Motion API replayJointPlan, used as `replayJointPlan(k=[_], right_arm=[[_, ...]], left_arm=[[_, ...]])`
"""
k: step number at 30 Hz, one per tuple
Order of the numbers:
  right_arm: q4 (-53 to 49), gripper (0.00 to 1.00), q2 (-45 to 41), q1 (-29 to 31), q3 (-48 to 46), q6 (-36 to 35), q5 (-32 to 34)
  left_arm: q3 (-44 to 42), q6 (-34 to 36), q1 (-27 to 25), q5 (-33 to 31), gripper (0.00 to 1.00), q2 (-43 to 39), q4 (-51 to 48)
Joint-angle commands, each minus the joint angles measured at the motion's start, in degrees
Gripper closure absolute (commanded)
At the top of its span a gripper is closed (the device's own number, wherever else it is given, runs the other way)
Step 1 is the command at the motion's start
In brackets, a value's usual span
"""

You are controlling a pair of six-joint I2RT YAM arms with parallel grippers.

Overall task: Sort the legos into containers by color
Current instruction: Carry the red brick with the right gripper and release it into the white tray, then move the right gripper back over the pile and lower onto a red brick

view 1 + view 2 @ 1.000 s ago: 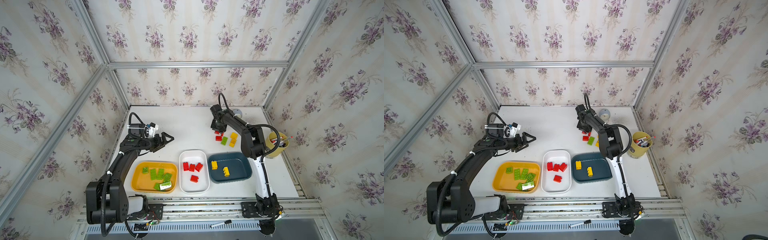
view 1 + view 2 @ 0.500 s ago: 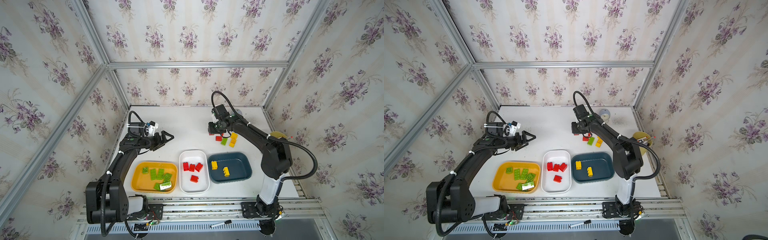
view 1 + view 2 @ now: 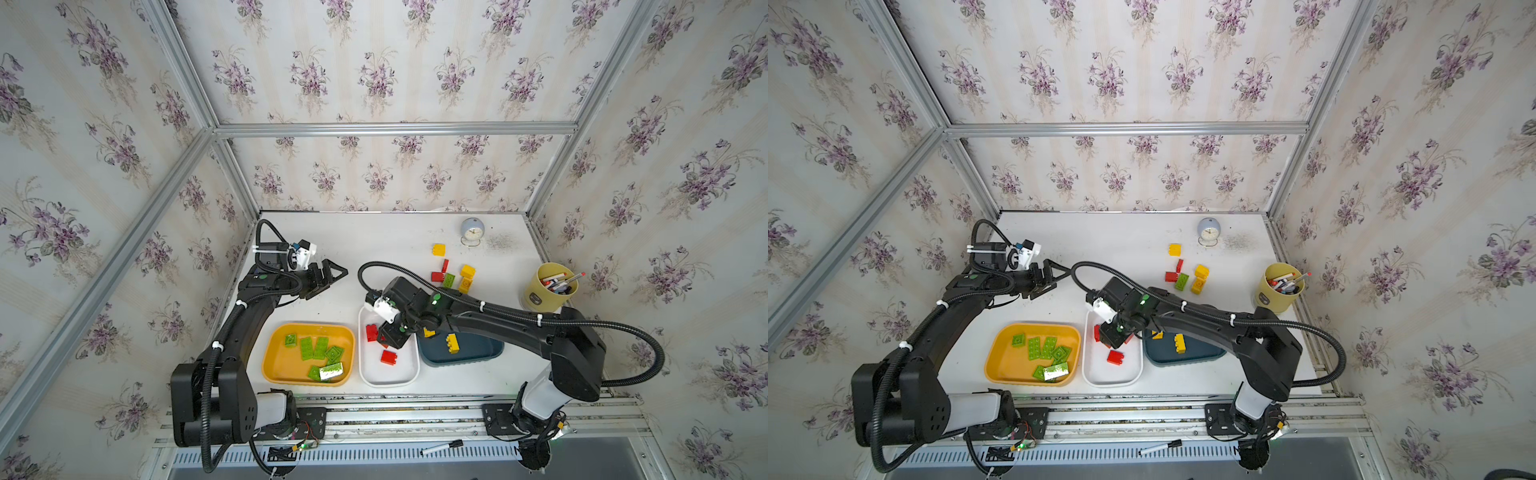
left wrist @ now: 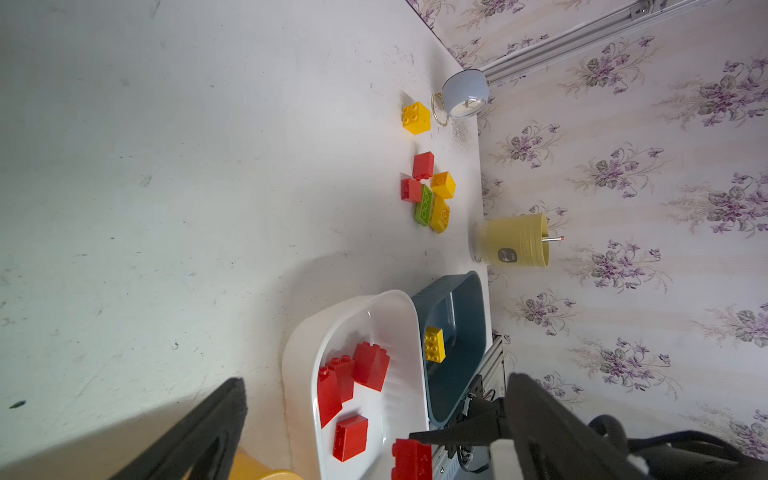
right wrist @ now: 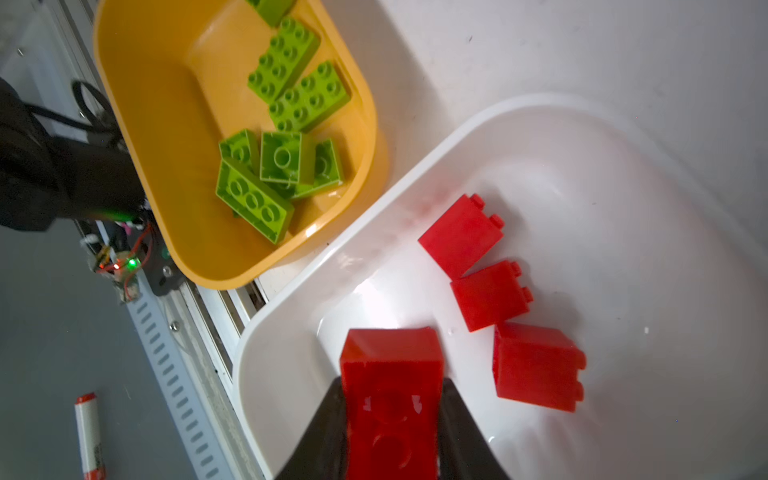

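A: The arms?
B: Left arm and right arm: matte black, white base sleeves, white cable ties, small green lights.
A: Behind the fingers?
B: White camera blocks, ribbed black hoses.

On the white table sit an orange tray, white tray, teal tray, loose bricks, clock and pen cup.

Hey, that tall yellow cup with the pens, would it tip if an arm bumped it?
Likely tippy if hit high: the cup stands taller than wide, and pens lean past its rim. Pushed low, it probably slides on the smooth table.
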Motion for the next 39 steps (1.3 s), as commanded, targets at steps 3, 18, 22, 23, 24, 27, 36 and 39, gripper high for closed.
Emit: replayJointPlan(k=[3,18,22,23,24,27,36,39], right_arm=[[1.66,0.6,2.71,0.37,0.08,-2.66,2.11],[-3.2,0.29,-4.05,-19.91,4.22,9.23,2.91],[-3.43,0.28,-1.42,-28.74,7.11,11.52,7.64],[-3.49,0.28,-0.31,-30.09,8.21,11.91,8.33],[-3.86,0.28,1.17,-31.47,9.76,12.66,9.1],[-4.91,0.28,6.38,-34.37,14.32,13.61,11.33],[-7.55,0.26,20.99,-37.93,26.36,14.29,17.08],[-8.16,0.28,25.25,-38.53,29.15,14.78,16.0]], left_arm=[[-1.05,0.4,0.05,1.29,0.01,-1.12,0.16],[-2.18,0.6,0.07,1.64,0.01,-1.36,0.18],[-1.85,0.62,0.01,1.65,0.01,-1.32,0.18],[-1.79,0.54,-0.01,1.65,0.01,-1.26,0.14],[-1.76,0.51,-0.03,1.72,0.01,-1.26,0.18],[-1.76,0.39,-0.01,1.82,0.01,-1.27,0.18],[-1.76,0.12,-0.33,2.04,0.01,-1.48,0.18],[-1.76,0.16,-0.36,2.01,0.01,-1.27,0.18]])
